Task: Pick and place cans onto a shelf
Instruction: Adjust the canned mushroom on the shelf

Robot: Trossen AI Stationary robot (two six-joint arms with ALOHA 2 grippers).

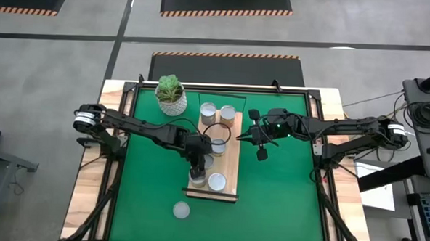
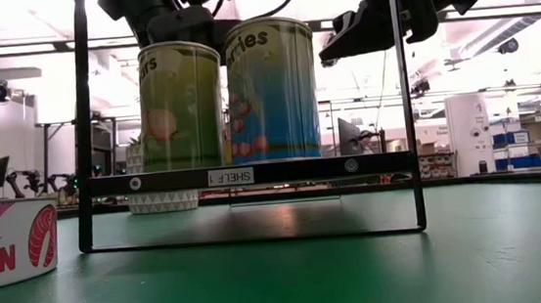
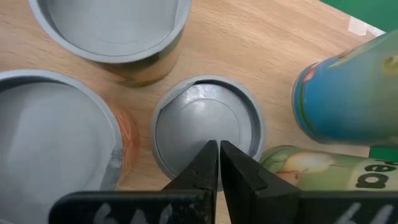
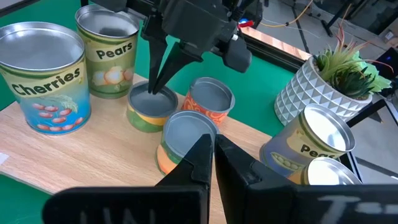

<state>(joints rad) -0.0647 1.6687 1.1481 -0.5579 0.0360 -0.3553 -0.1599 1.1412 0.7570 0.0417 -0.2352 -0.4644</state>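
From above, a green mat [image 1: 277, 188] covers the table, and the long wooden shelf [image 1: 231, 161] lies along its middle. Several silver-topped cans [image 1: 217, 181] stand on the board, and one more can [image 1: 181, 210] sits alone on the mat near the front edge. A white pot with a green plant [image 1: 171, 94] stands at the back. The left gripper [image 1: 198, 165] reaches over the shelf, its fingers pressed together above the cans and holding nothing. The right gripper [image 1: 237, 138] hovers just beside the shelf's right edge, also closed and empty.

From table height, a tall green-labelled can [image 2: 180, 105] and a tall blue cherries can [image 2: 272, 90] stand side by side on the raised shelf [image 2: 243, 175]. A pink-labelled can [image 2: 9, 253] sits on the mat at the left.

The left wrist camera looks straight down on a short can's grey top [image 3: 205, 127] on the wood, with the closed fingertips [image 3: 208, 168] right over it.

The right wrist camera shows the closed right fingers [image 4: 202, 158] in front, the cherries can [image 4: 46, 78] and a pears can [image 4: 109, 50] on the shelf, and the left gripper [image 4: 155, 84] pointing down onto a short yellow-green can [image 4: 149, 112].
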